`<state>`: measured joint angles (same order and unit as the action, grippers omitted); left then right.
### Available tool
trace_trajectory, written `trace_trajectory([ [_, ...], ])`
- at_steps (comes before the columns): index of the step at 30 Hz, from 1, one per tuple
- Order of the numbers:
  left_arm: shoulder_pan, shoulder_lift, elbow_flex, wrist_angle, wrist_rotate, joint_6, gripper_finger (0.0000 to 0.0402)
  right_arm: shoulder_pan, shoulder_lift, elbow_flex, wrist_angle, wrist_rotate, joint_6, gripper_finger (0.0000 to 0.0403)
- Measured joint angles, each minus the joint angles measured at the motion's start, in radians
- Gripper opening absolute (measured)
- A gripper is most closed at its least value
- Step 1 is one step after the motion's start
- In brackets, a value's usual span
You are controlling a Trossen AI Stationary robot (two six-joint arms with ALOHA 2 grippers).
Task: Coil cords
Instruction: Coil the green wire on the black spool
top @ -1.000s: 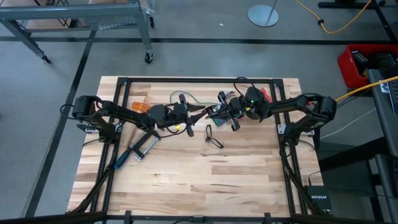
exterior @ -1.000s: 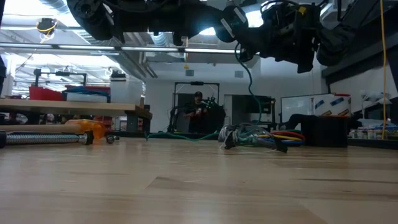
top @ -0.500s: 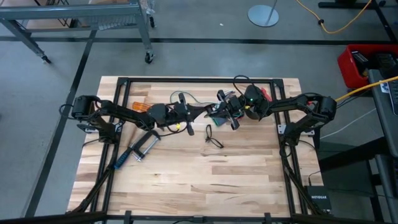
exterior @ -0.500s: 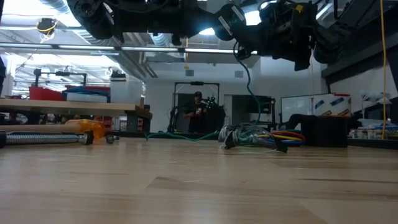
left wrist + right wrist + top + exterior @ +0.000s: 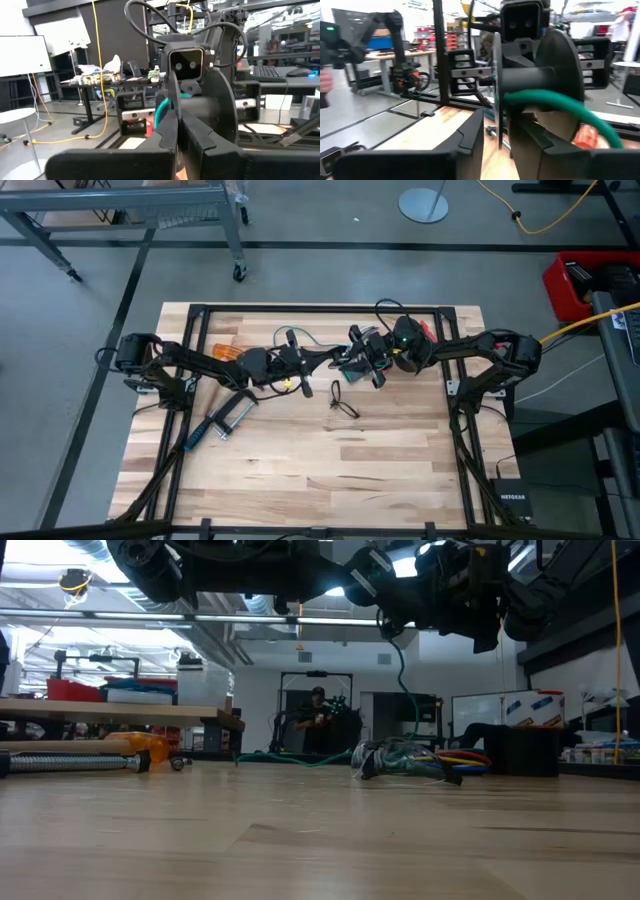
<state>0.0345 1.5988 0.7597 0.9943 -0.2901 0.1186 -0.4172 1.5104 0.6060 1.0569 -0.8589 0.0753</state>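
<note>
Both arms are raised over the table's middle, grippers facing each other. My left gripper has its fingers nearly together on a green cable. My right gripper stands just opposite it, fingers a little apart, with the green cable seen between them. The green cable hangs from between the grippers to the bundle of multicoloured wires on the table. A small yellow piece shows below the left gripper. I cannot trace a thin black cable. My left gripper is shut on the green cable, whose held part shows in the right wrist view where it leaves the upright shut fingers. The fingers come level from the table's left. The cable is lifted clear there and hangs slack to the table. My own fingers hide the place of contact.
A metal clamp lies at the near left and an orange-handled thing at the far left. Small black wire loops lie below the grippers, and a red item lies by the right arm. The table's near half is bare wood.
My right gripper has moved a little up. The top of the hanging green cable has gone with it, while its lower end stays at the wire bundle.
</note>
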Motion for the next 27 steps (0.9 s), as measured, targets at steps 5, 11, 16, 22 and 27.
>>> trace_trajectory([
  [5, 0.000, -0.070, -0.003, -0.165, -0.004, -0.009, 0.0000, -0.051, -0.002, 0.002, 0.008, -0.140, 0.031, 0.0103],
  [11, 0.001, -0.156, -0.006, -0.364, -0.028, -0.029, 0.0000, -0.118, -0.005, 0.004, 0.013, -0.269, 0.134, 0.0103],
  [16, 0.001, -0.205, -0.006, -0.526, -0.017, -0.058, 0.0000, -0.142, -0.005, 0.003, 0.009, -0.301, 0.156, 0.0103],
  [22, 0.001, -0.210, -0.006, -0.546, 0.180, -0.118, 0.0000, -0.138, -0.005, 0.003, 0.004, -0.205, 0.132, 0.0104],
  [27, 0.001, -0.209, -0.006, -0.545, 0.230, -0.139, 0.0000, -0.102, -0.005, 0.003, -0.017, -0.169, 0.099, 0.0104],
])
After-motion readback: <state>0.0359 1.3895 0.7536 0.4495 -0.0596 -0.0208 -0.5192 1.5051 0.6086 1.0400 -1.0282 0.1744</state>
